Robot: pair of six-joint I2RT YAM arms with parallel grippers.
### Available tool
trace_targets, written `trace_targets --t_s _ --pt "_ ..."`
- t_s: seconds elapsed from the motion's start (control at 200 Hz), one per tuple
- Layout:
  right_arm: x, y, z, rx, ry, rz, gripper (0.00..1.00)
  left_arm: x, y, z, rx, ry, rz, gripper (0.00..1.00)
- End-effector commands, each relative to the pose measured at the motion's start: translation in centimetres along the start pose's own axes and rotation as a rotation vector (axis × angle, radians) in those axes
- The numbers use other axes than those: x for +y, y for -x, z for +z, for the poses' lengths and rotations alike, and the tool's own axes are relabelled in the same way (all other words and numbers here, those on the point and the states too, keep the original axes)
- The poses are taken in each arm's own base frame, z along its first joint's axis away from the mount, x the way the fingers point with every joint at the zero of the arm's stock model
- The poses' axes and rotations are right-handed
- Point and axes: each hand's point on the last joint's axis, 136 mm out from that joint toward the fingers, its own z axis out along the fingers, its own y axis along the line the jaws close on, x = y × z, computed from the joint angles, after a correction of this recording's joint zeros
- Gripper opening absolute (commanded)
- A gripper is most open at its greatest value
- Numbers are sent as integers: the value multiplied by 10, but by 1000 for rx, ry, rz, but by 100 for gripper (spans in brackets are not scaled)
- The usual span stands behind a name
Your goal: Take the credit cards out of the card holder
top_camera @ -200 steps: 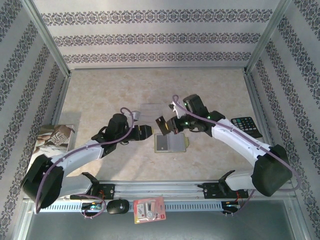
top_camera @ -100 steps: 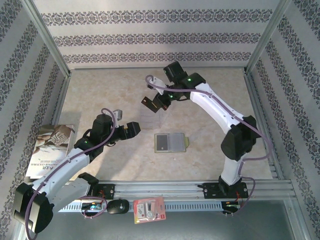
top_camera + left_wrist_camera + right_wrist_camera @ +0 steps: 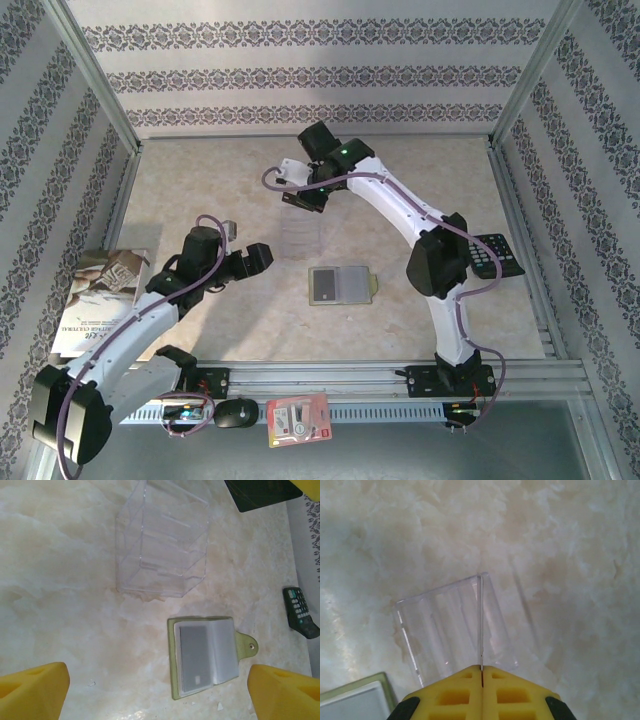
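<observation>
1. I see the table (image 3: 200,180), pale and marbled, with both arms reaching out over it from the near edge.
2. A book (image 3: 100,300) lies at the table's left edge, well apart from everything else.
3. A clear box (image 3: 300,235) with dividers stands mid-table, just beyond the card holder and not touching it.
4. My right gripper (image 3: 300,197) hangs over that clear box. In the right wrist view its yellow fingers (image 3: 450,695) are clenched tight on a card.
5. My left gripper (image 3: 262,258) hovers left of the card holder and apart from it. Its pads (image 3: 32,687) are spread wide, with nothing between them.
6. The card holder (image 3: 342,285) lies flat and open on the table, near the middle. It is olive green with pale pockets, and its snap tab points toward the calculator.
7. The calculator (image 3: 492,255) rests near the right edge, partly under the right arm in the top view.
8. A red-and-white packet (image 3: 298,420) sits on the rail at the near edge.
9. The grey card (image 3: 194,657) sits in the holder's left-hand pocket.
10. The dark card (image 3: 260,492) is the one in the right gripper. It stands edge-on in the right wrist view, above the clear box.
</observation>
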Motion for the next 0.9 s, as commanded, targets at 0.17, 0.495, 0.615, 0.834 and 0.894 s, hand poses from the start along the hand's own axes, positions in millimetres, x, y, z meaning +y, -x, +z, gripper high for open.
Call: trace_targets --t_s 0.17,0.495,0.615,0.834,0.894 --pt "-9 -5 35 64 -67 -118 0 6 7 5 6 8 -3 92" --pt "-5 -13 42 72 -37 -133 0 10 7 6 6 13 -20 92" --pt "-6 -22 45 85 -38 -129 0 13 6 7 10 17 -30 92" --pt "-11 -29 47 90 -43 -123 0 13 7 9 12 12 -40 92" --pt "-11 -29 49 90 -40 -123 0 14 7 10 11 13 -45 92"
